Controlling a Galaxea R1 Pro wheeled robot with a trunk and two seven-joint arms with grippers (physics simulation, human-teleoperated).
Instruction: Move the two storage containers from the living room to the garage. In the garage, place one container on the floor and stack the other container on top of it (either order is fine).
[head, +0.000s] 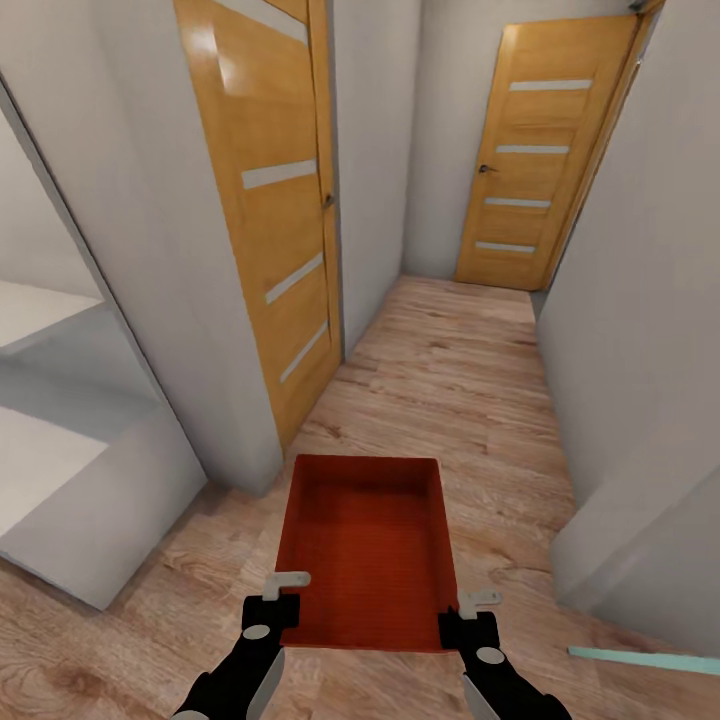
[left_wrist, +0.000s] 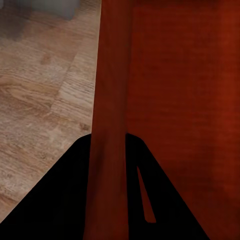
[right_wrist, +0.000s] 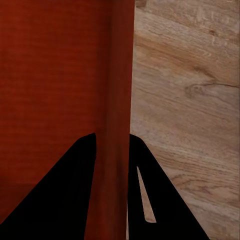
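Nearest the head camera, the left gripper (head: 286, 596) and the right gripper (head: 470, 614) hold an orange-red storage container (head: 368, 548) between them, carried out in front of the robot above the wood-plank floor (head: 450, 390). Each gripper is clamped on one of the bin's thin long walls near its closest end: in the left wrist view the wall (left_wrist: 111, 125) runs up between the two dark fingers (left_wrist: 55, 200), and in the right wrist view the opposite wall (right_wrist: 118, 125) sits the same way between that gripper's fingers (right_wrist: 165, 195). The ribbed bottom lies inward of each gripper, the floor outward.

Ahead of the grippers a narrow hallway runs on, with one honey-coloured door (head: 270, 200) to the left side beyond the left gripper and a second door (head: 545, 150) at the far end.

Judged from this, the task is at an early carrying stage: one bin is in transit over light wood flooring, no dark concrete or car is in sight, and placing and stacking in the garage remain to be done.
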